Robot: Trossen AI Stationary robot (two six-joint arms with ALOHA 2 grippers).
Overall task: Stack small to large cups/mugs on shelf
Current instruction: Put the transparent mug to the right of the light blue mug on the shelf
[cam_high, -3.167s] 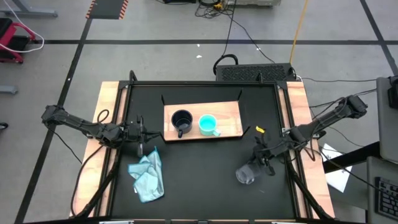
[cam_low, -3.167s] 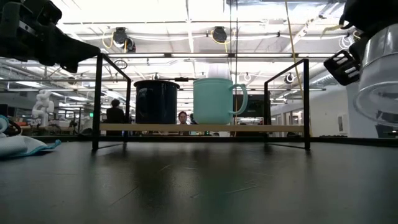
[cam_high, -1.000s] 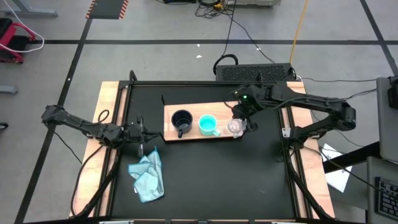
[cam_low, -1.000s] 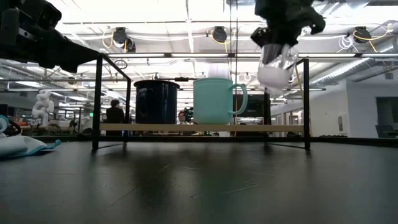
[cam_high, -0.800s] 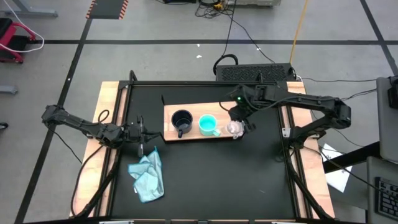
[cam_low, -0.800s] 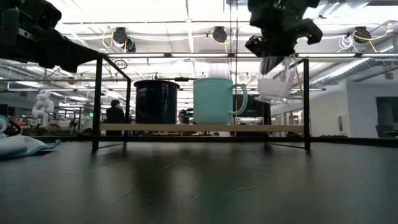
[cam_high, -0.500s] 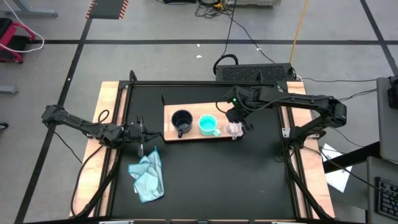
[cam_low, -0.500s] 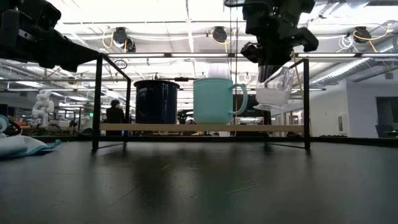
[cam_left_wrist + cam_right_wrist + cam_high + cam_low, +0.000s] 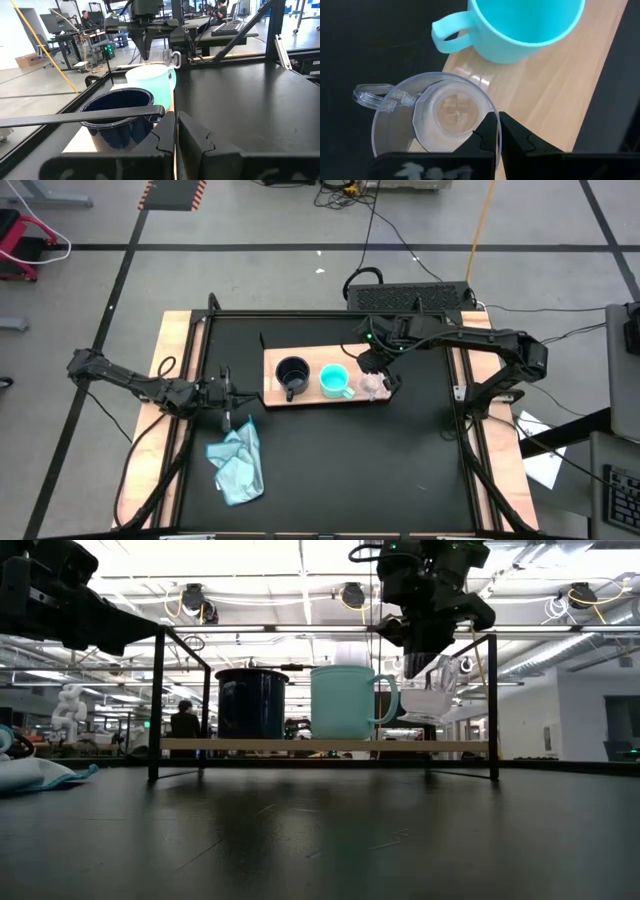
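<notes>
- I see my right gripper [image 9: 376,372] over the right end of the shelf [image 9: 310,357].
- Its fingers [image 9: 512,137] are pinched on the rim of the clear glass cup [image 9: 432,120], and only the thin glass wall sits between them.
- The clear glass cup hangs tilted just above the wood. From the low view it is not sitting flat on the shelf.
- The turquoise mug [image 9: 334,381] stands upright in the middle of the shelf, just beside the glass cup. Its handle points toward the glass cup.
- The dark mug [image 9: 291,373] stands upright on the left part of the shelf, just beside the turquoise mug.
- My left gripper [image 9: 232,393] waits well above the table [image 9: 330,470], near the left end of the shelf. Its fingers [image 9: 165,135] are pressed together with nothing in them.
- A light blue cloth [image 9: 238,462] lies crumpled on the table near the left gripper, apart from the shelf.
</notes>
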